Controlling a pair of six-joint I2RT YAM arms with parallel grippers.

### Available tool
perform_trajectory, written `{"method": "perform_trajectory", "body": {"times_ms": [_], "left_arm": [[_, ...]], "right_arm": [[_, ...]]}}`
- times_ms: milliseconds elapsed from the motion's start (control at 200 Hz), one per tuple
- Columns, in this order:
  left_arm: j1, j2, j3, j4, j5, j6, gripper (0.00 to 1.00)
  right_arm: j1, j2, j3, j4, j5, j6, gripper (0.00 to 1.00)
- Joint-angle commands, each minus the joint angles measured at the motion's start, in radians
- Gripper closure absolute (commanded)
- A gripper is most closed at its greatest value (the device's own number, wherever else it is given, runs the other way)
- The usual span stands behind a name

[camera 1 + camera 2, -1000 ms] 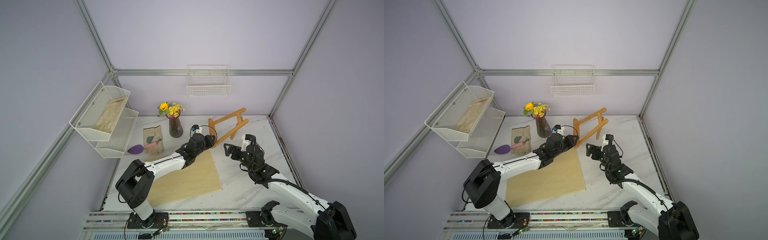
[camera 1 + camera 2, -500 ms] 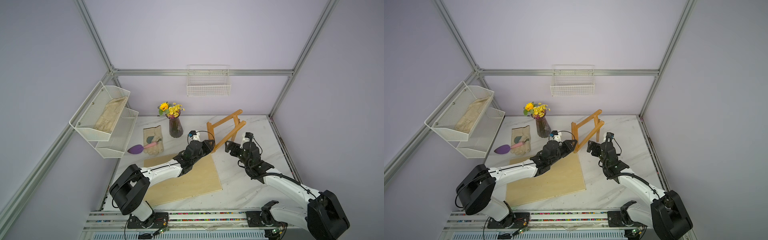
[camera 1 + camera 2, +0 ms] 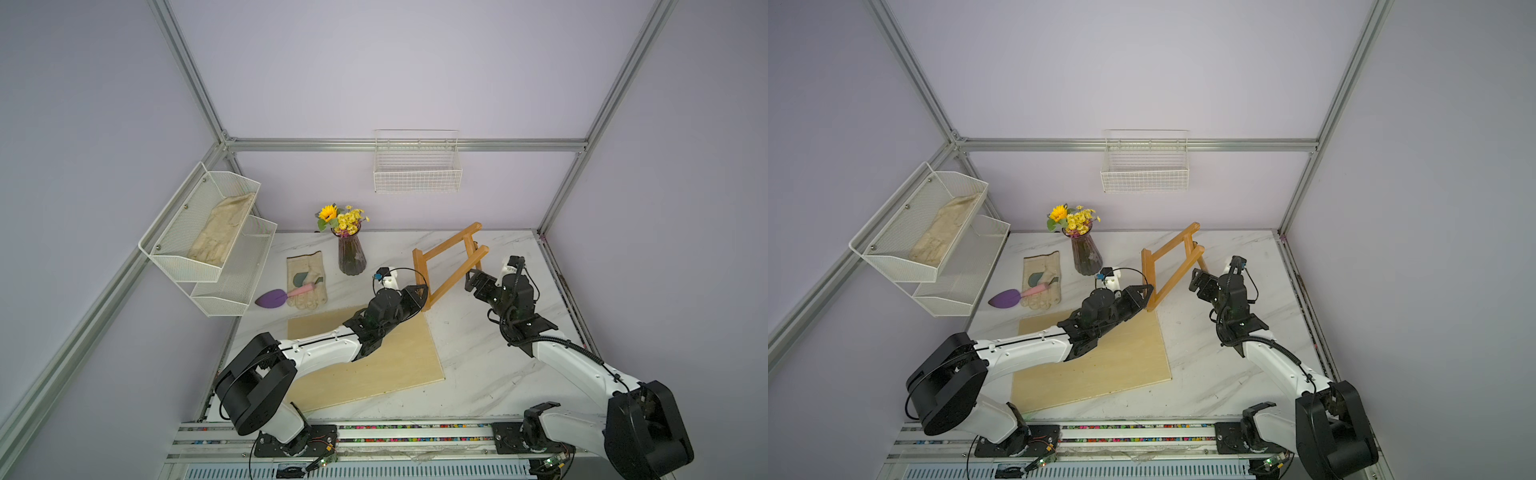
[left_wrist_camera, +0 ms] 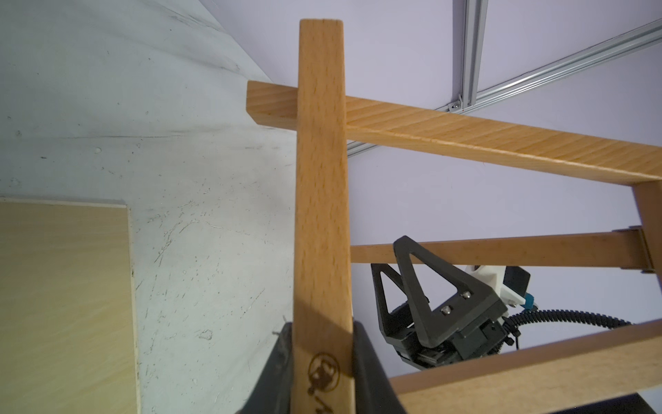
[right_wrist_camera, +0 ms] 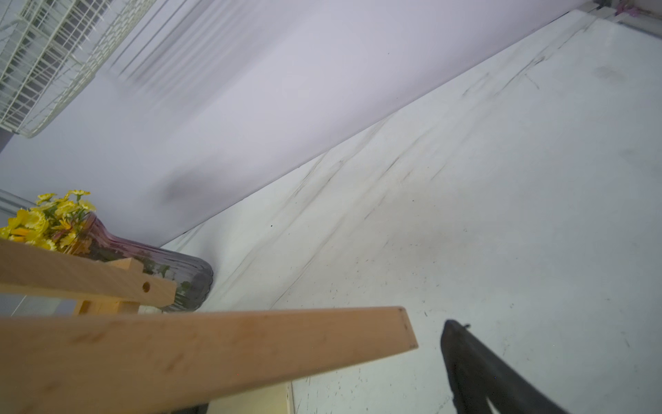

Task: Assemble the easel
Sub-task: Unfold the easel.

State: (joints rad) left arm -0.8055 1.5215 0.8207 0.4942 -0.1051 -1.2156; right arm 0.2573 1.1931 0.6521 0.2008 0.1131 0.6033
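Inside the lilac-walled cell, on the white marble table, the easel hangs tipped on its side at centre right of both top views, one leg end down by the plywood board's far corner, lower than a second ago. The left gripper has its jaws pinching the cross slat at the wide end. The right gripper, jaws spread wide and empty, has closed in beside the lower leg, likely to take the frame and free the rear prop.
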Motion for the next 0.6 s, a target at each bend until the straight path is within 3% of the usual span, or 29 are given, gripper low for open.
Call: {"method": "perform_trajectory", "body": {"times_ms": [0, 305, 590], "left_arm": [[-0.001, -0.071, -0.022, 0.126, -0.015, -0.004, 1.0], [-0.001, -0.067, -0.014, 0.115, -0.039, 0.005, 1.0], [-0.001, -0.038, 0.017, 0.107, -0.086, 0.008, 1.0]], "right_arm": [[-0.044, -0.041, 0.03, -0.005, 0.003, 0.04, 0.03], [-0.053, -0.097, 0.054, -0.078, -0.096, 0.038, 0.03], [-0.053, -0.183, 0.197, -0.44, -0.203, 0.027, 0.03]]}}
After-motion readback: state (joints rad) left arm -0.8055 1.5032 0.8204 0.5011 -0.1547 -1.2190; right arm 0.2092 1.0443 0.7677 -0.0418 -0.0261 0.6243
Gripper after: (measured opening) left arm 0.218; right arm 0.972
